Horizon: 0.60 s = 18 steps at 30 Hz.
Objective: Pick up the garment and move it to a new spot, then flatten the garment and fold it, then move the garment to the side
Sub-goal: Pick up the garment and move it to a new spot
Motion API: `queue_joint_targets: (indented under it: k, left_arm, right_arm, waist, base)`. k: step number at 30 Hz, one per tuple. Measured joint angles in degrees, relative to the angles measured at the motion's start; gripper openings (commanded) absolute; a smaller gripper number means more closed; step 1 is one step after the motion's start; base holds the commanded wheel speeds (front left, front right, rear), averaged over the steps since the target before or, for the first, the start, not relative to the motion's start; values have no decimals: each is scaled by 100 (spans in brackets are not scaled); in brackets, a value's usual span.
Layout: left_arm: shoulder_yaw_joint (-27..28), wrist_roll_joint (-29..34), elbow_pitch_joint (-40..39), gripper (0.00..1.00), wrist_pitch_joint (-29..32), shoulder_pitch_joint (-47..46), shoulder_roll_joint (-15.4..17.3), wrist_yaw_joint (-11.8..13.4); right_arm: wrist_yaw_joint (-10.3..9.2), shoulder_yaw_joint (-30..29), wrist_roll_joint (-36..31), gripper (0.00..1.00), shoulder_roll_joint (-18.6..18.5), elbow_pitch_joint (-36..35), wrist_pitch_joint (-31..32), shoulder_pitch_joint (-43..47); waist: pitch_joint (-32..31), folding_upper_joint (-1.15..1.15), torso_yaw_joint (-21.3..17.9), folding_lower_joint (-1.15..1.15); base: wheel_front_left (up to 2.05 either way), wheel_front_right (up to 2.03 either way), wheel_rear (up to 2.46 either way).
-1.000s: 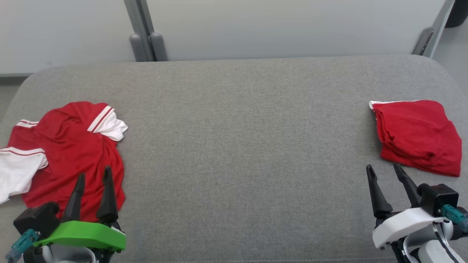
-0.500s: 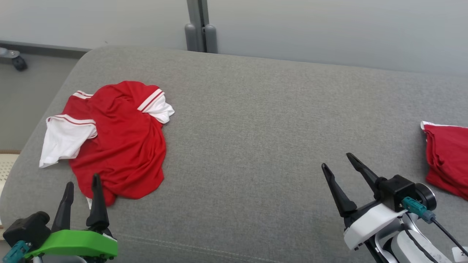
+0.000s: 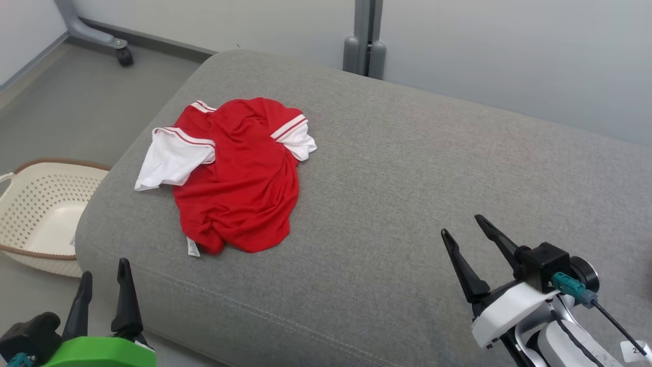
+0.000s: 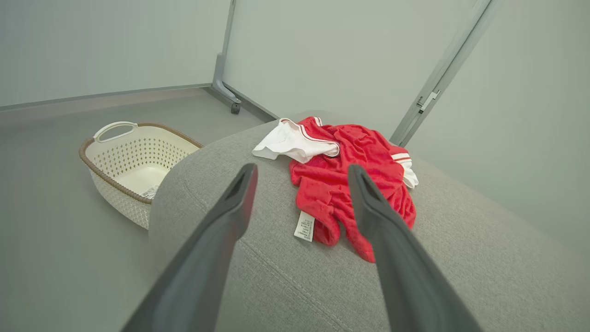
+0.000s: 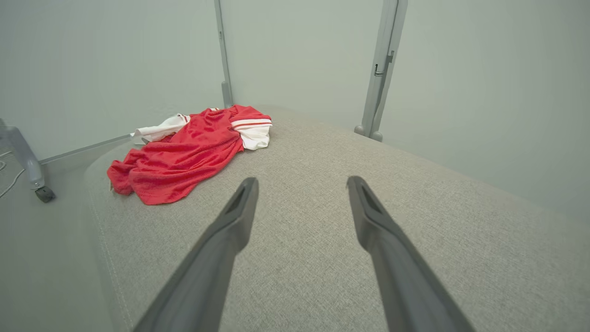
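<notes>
Well, from the head view, the red and white crumpled cloth shirt lies on the left part of the wide grey fabric cushion, nearer the far edge than the near one. The left gripper hangs off the near left corner, its two dark fingers spread wide and holding nothing. The right gripper is over the near right part of the cushion, well apart from the shirt, also spread wide and holding nothing. A cream plastic basket with holes sits on the floor, left of the cushion. I think the first step, picking up the shirt, has not begun yet.

From the left wrist view, the shirt shows between and past the wide fingers. Its bottom edge, with a small white label, points near, toward this gripper. The white sleeves are at the far end. So the long way of the shirt runs from near to far, leaning a bit.

From the right wrist view, the shirt is far off to the left.

Next, I think the left gripper must reach forward and down, pinch the bunched near edge, and lift.
</notes>
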Motion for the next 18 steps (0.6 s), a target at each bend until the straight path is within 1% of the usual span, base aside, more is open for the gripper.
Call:
queue_joint_targets:
  k: [4,7,10,18]
  left_arm:
    - [27,-1,1,100,0,2,2,-1]
    - [30,-7,5,100,0,15,4,-1]
    - [120,-9,-4,100,0,101,22,-1]
    - [108,-91,-81,100,21,112,19,-48]
  right_arm:
    - [-25,22,0,100,70,3,0,1]
    - [-48,23,7,100,73,12,12,1]
    - [-47,77,5,100,107,8,52,1]
    - [-64,34,-4,100,76,-79,70,-1]
  waist:
    - [-31,0,225,0]
    - [-58,0,305,0]
    - [-58,0,268,0]
    - [127,0,136,0]
  base:
    - [0,0,0]
    - [0,0,0]
    - [0,0,0]
    - [0,0,0]
